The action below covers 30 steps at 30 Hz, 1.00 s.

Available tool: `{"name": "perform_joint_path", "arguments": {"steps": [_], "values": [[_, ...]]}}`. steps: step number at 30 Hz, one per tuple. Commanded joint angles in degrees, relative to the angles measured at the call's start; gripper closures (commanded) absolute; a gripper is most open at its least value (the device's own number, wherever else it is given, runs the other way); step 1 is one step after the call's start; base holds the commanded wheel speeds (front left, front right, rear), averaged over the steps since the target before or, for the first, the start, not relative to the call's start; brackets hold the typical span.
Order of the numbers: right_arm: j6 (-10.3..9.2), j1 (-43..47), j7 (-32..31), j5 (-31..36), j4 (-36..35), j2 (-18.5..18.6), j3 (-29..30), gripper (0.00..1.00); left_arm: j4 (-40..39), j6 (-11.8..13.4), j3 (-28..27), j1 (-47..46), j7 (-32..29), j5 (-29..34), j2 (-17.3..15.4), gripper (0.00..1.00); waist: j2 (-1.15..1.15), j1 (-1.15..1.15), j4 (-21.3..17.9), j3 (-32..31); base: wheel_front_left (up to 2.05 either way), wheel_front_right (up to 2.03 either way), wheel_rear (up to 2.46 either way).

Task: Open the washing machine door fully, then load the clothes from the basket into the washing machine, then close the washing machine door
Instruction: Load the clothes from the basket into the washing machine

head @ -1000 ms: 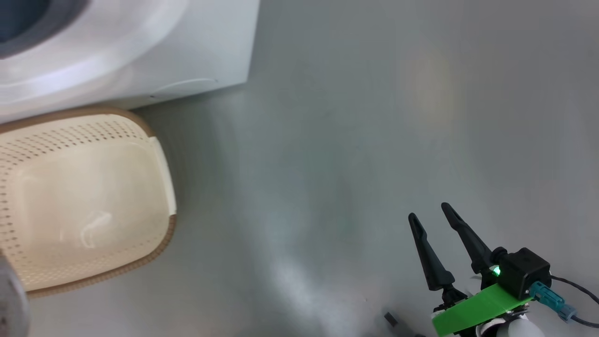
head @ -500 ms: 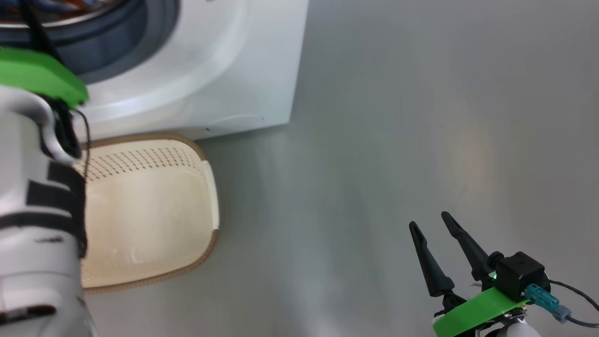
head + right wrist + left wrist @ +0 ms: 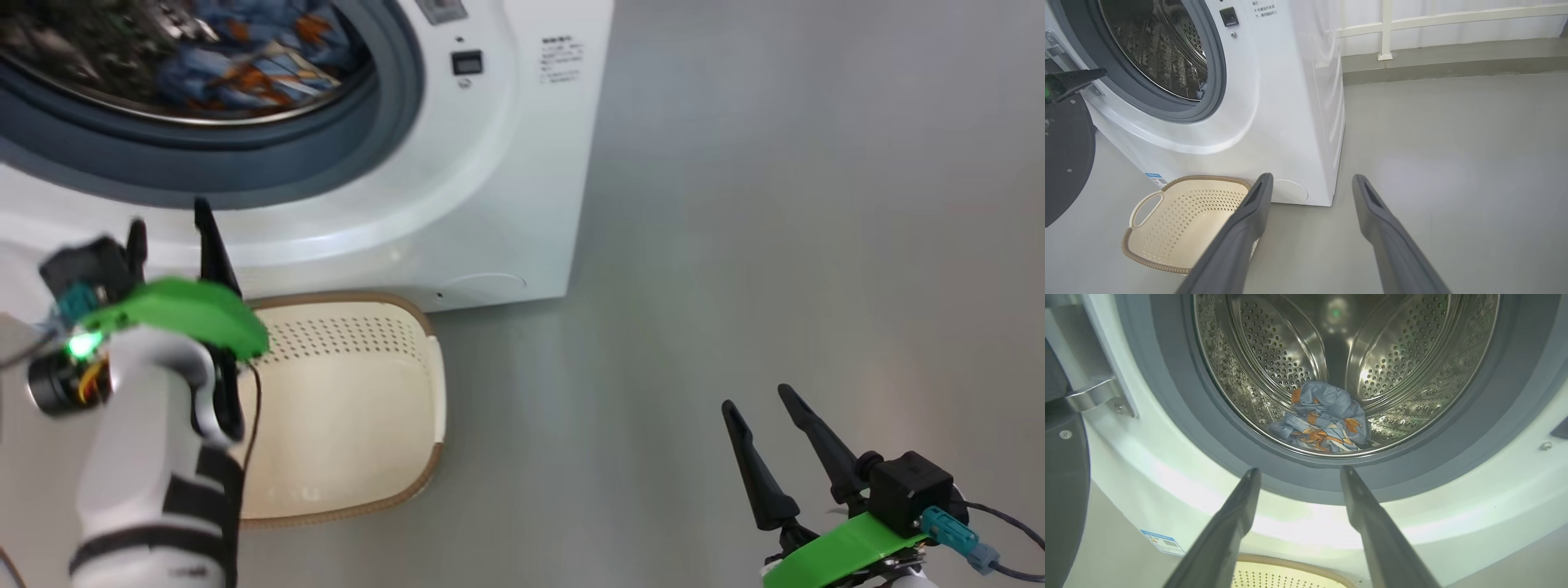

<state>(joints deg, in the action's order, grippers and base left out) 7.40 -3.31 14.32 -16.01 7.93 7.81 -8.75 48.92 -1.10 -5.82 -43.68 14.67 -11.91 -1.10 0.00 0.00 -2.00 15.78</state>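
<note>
Down at the bottom of the steel drum [image 3: 1274,355] lay the clothes [image 3: 1323,420], a soft bunched heap. The basket [image 3: 1208,178] stood bare on the floor [image 3: 735,204] before the washing machine [image 3: 522,180]. Off to the robot's left, the washing machine door [image 3: 1065,163] was swung wide on its metal hinge [image 3: 1094,396]. I judged it stiff, fairly heavy and too glossy to pinch, so a push on its outer edge, far from the hinge, looked best. The left gripper [image 3: 170,216] hovered below the opening, fingers apart and holding nothing. The right gripper [image 3: 757,398] hung over bare floor, fingers likewise apart.
</note>
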Motion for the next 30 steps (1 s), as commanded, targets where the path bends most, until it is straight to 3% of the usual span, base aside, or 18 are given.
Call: {"name": "perform_joint_path", "arguments": {"steps": [1, 5, 9, 18, 30], "values": [[0.09, 0.5, 0.7, 1.1, -1.5, 0.5, -1.0, 0.0, -3.0, -0.5, 0.1, 3.1, 0.3, -2.0, -1.8, 0.0, 0.0, 0.0, 2.6, -2.9, 0.0, 0.0, 0.0], [0.09, 0.7, 0.7, 1.3, -1.7, 0.8, -0.9, 0.0, -7.0, 0.6, 5.5, 9.9, 0.3, -7.1, -1.8, 0.0, 0.0, 0.0, 3.5, -3.9, 0.0, 0.0, 0.0], [0.09, 1.2, 0.7, 1.5, -1.7, 1.2, -1.0, 0.0, -12.7, 3.5, 9.3, 17.0, 0.3, -8.8, -1.8, 0.0, 0.0, 0.0, 3.9, -5.6, 0.0, 0.0, 0.0], [0.09, 4.3, 0.7, 2.3, -2.6, 1.1, 0.2, 0.0, -25.8, 7.8, 10.9, 32.9, 0.3, -8.2, -1.8, 0.0, 0.0, 0.0, 3.7, -9.7, 0.0, 0.0, 0.0], [0.09, 6.5, 0.7, 3.7, -3.7, 0.3, 1.5, 0.0, -39.7, 7.2, 9.5, 45.6, 0.3, -6.4, -1.8, 0.0, 0.0, 0.0, 2.8, -12.9, 0.0, 0.0, 0.0]]}}
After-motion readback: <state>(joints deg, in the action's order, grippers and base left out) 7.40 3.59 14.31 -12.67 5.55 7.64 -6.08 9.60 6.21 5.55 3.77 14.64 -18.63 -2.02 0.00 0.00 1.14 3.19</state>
